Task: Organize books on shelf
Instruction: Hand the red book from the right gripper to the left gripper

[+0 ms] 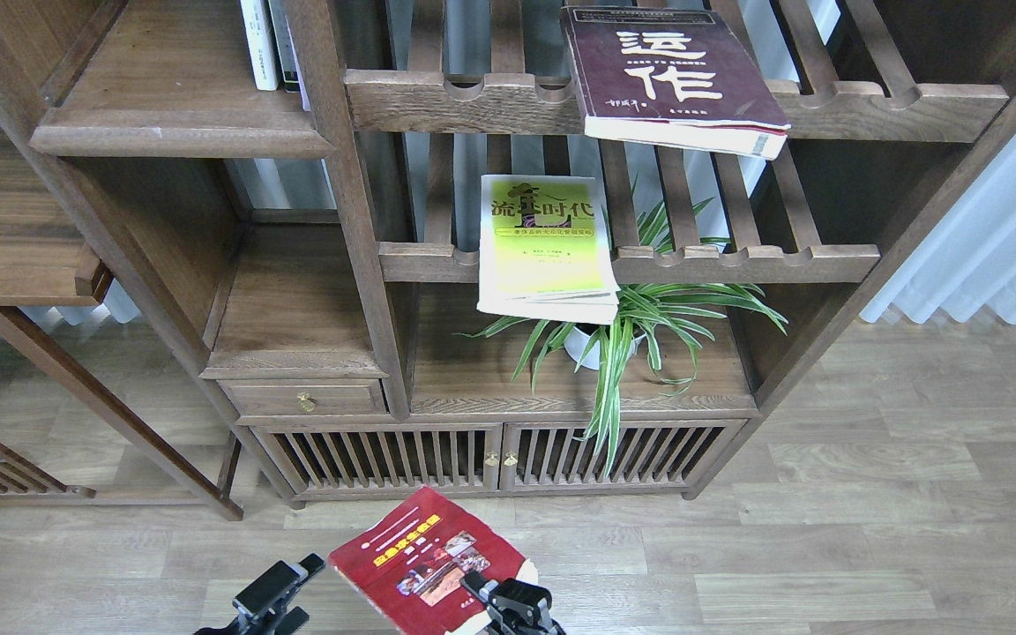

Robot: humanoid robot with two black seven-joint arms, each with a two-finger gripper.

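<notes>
The right gripper [483, 589] sits low in the head view with its fingers [473, 584] closed on the lower edge of the red book [424, 556], which tilts up and away from them, cover facing the camera. The left gripper [274, 591] hangs just to the left of that book, not touching it; its fingers look parted and hold nothing.

Far above and beyond the right fingers, the maroon book [671, 75] lies flat across a slatted rack, overhanging its scalloped rail. Between it and the fingers, the lime-yellow book [546, 247] lies on the lower slatted rack, its near end drooping over the rail above a spider plant [640, 326]. The solid plank shelf [177, 132] is up and well to the left of both sets of fingers; a few upright books [272, 44] already stand at its back right corner.

By my judgement the step in hand is carrying the red book to that plank shelf. The next move brings the book down and left to the left gripper, so that both grippers hold it; then comes a long lift up and leftward, turning the book upright so it slides in beside the standing ones, clear of the post on the shelf's right side. The other two books are not yet gathered.
</notes>
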